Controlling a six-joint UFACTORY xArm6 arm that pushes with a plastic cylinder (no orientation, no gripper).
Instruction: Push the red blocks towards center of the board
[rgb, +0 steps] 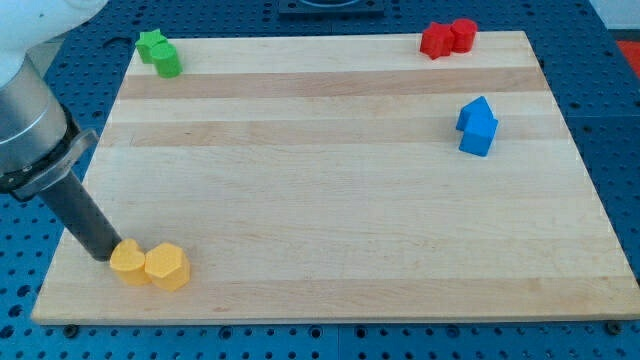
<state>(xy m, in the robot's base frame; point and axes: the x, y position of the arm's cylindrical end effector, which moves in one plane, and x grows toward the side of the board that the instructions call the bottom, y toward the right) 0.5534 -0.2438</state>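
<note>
Resting beside yellow blocks (149, 264), my tip (108, 257), far from red blocks (447, 38)

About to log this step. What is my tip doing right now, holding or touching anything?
My tip: holds nothing; a bare rod at the board's lower left, against the yellow blocks, far from the red blocks.

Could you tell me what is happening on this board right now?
An arm with a rod is meant to push the red blocks toward the board's centre. They sit untouched at the view's top right. My tip is at the bottom left, against the yellow blocks. Green blocks sit top left, blue blocks right.
</note>
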